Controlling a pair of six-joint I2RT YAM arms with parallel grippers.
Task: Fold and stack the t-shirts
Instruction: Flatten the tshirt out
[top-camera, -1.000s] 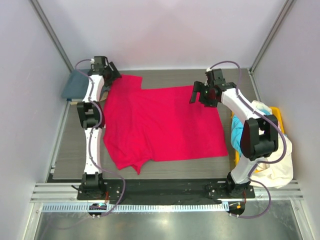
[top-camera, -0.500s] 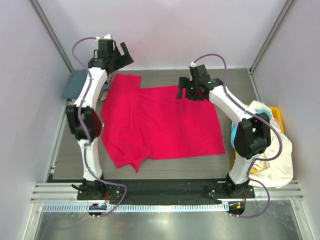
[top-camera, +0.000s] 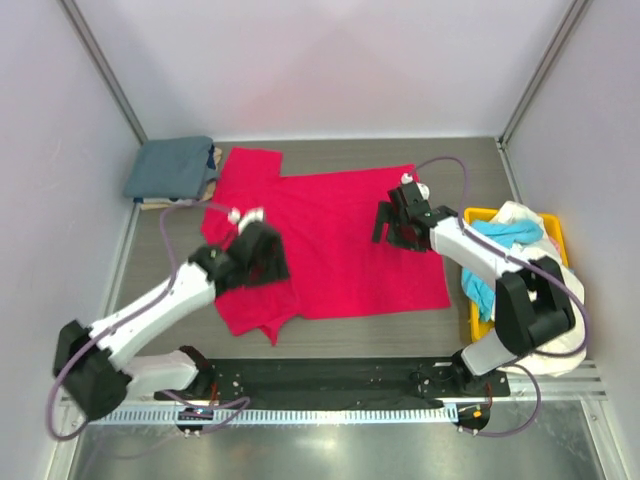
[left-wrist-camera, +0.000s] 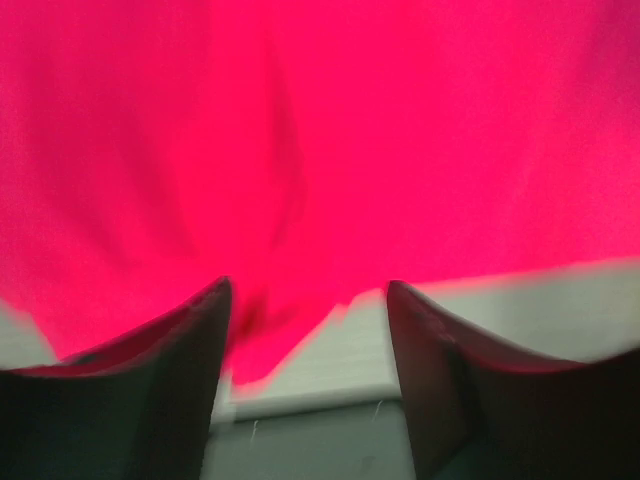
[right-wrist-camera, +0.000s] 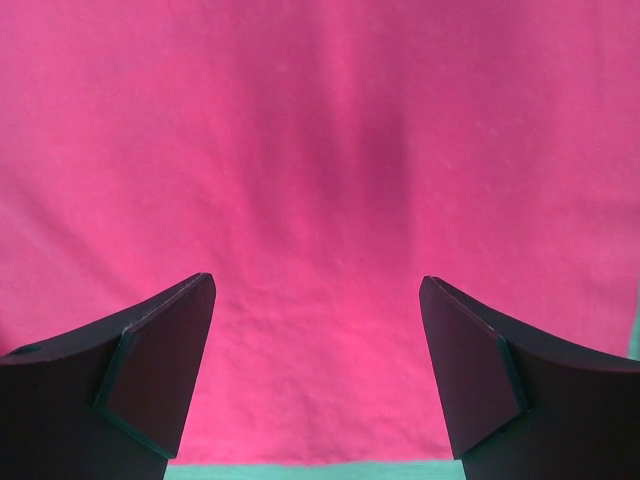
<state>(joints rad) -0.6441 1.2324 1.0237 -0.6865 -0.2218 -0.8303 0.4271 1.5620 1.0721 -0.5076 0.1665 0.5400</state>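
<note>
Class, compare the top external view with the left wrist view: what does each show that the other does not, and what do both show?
Only the top external view shows the yellow bin, the folded blue-grey shirt and the right gripper. Only the left wrist view shows, close up, the fingers of the left gripper spread apart over the cloth's edge. Both show the red shirt lying on the table.

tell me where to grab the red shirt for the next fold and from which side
Probably the near-left hem, coming straight down from above. The red shirt lies flat on the table, so its middle offers little to pinch. At that corner the cloth is rumpled and doubled over, which gives a raised edge. The open left gripper hangs over the hem there.
</note>
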